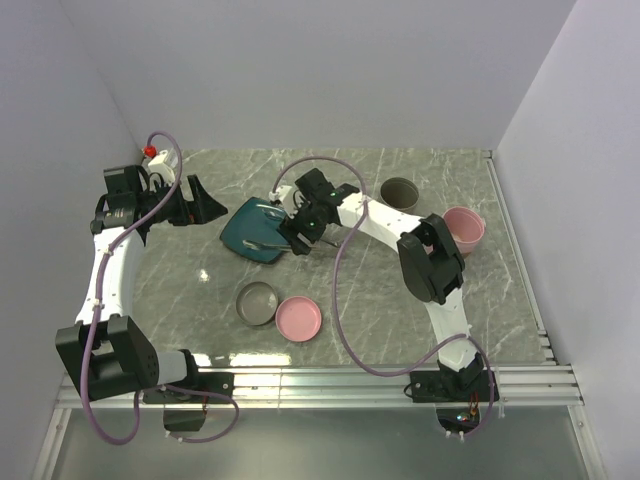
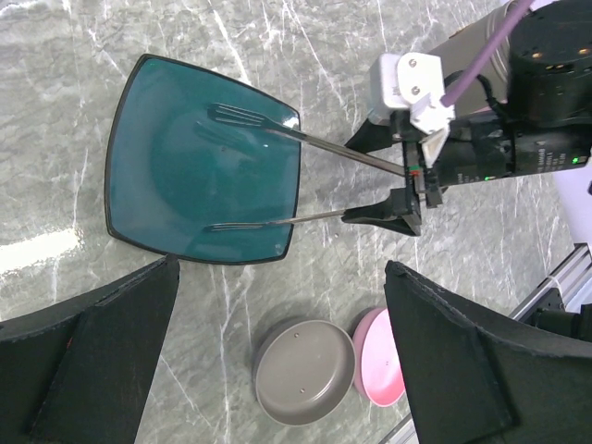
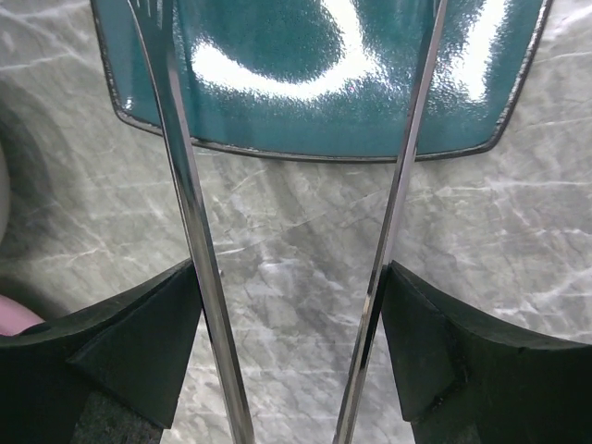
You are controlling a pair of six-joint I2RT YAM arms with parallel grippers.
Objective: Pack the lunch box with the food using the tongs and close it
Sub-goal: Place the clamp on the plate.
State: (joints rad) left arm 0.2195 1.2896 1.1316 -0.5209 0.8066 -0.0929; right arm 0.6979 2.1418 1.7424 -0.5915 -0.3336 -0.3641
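My right gripper point(image 1: 297, 232) point(image 3: 289, 277) is open around the tongs point(image 3: 185, 185), one finger against the outside of each silver arm. The tongs point(image 2: 324, 148) stand spread, their tips over the teal square plate point(image 2: 176, 139) point(image 1: 250, 228). The plate's surface shows bare, and no food is in view. The lunch box appears as round parts: a grey bowl point(image 1: 400, 193) and a pink bowl point(image 1: 463, 228) at the right, with a grey dish point(image 1: 258, 303) point(image 2: 305, 370) and a pink dish point(image 1: 299, 319) near the front. My left gripper point(image 1: 195, 200) point(image 2: 282, 264) hangs open and empty, left of the plate.
White walls close in the marble table point(image 1: 380, 290) at the back and on both sides. A metal rail point(image 1: 400, 380) runs along the near edge. The right arm's purple cable point(image 1: 340, 300) loops over the table between the dishes and that arm's base.
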